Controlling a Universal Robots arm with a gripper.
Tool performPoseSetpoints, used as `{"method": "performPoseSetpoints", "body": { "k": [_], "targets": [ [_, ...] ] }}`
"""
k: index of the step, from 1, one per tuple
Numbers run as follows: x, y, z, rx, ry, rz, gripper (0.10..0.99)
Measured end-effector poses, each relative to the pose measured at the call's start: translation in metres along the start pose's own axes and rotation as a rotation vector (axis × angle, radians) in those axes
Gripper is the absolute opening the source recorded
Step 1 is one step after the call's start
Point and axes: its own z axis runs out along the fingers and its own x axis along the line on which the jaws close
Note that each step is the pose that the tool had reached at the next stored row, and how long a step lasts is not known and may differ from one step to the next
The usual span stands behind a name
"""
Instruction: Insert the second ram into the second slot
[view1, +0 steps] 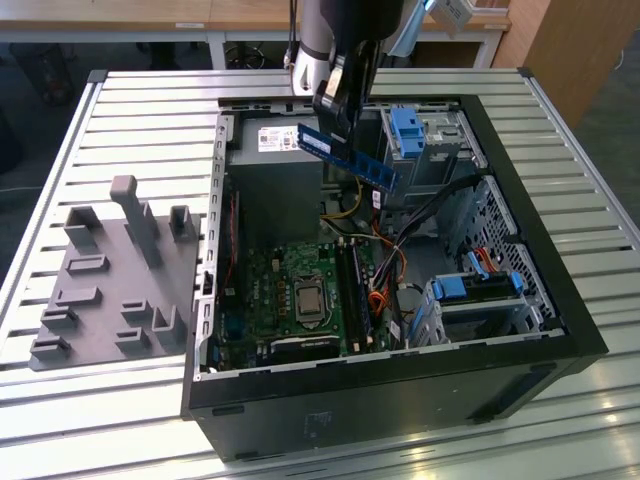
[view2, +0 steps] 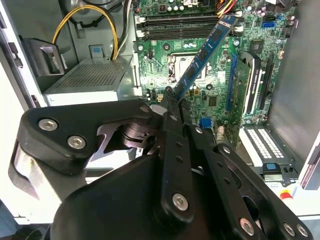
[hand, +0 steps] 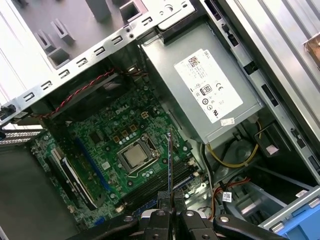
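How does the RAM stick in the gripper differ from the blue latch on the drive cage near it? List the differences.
Shape: the second ram is a thin, long board with dark chips; the blue latch is chunky plastic.
Pose: the second ram hangs tilted over the open case, clamped in the gripper; the blue latch sits on the drive cage.
Both are blue.

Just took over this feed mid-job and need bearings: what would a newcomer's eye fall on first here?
A black gripper hangs over the open black computer case, shut on a thin blue circuit-board ram stick that slants down toward the exterior view's right. Beneath lies the green motherboard with a silver processor at its middle, and a grey metal power supply box with a white label sits beside it.
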Motion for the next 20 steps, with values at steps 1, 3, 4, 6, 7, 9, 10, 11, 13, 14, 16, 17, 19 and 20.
{"method": "performPoseSetpoints", "body": {
  "k": [1, 3, 4, 6, 7, 9, 10, 11, 13, 14, 16, 17, 19, 20],
  "targets": [
    [0.0000, 0.0000, 0.0000, 0.000, -0.0001, 0.003, 0.137],
    [0.0000, 0.0000, 0.0000, 0.000, -0.0003, 0.008, 0.137],
    [0.0000, 0.0000, 0.0000, 0.000, -0.0004, 0.011, 0.137],
    [0.0000, 0.0000, 0.0000, 0.000, -0.0005, 0.015, 0.137],
    [0.0000, 0.0000, 0.0000, 0.000, -0.0007, 0.018, 0.137],
    [0.0000, 0.0000, 0.0000, 0.000, -0.0008, 0.022, 0.137],
    [0.0000, 0.0000, 0.0000, 0.000, -0.0009, 0.024, 0.137],
    [0.0000, 0.0000, 0.0000, 0.000, -0.0009, 0.026, 0.137],
    [0.0000, 0.0000, 0.0000, 0.000, -0.0011, 0.030, 0.137],
    [0.0000, 0.0000, 0.0000, 0.000, -0.0012, 0.032, 0.137],
    [0.0000, 0.0000, 0.0000, 0.000, -0.0013, 0.036, 0.137],
    [0.0000, 0.0000, 0.0000, 0.000, -0.0013, 0.038, 0.137],
    [0.0000, 0.0000, 0.0000, 0.000, -0.0016, 0.042, 0.137],
    [0.0000, 0.0000, 0.0000, 0.000, -0.0017, 0.044, 0.137]
  ]
}}
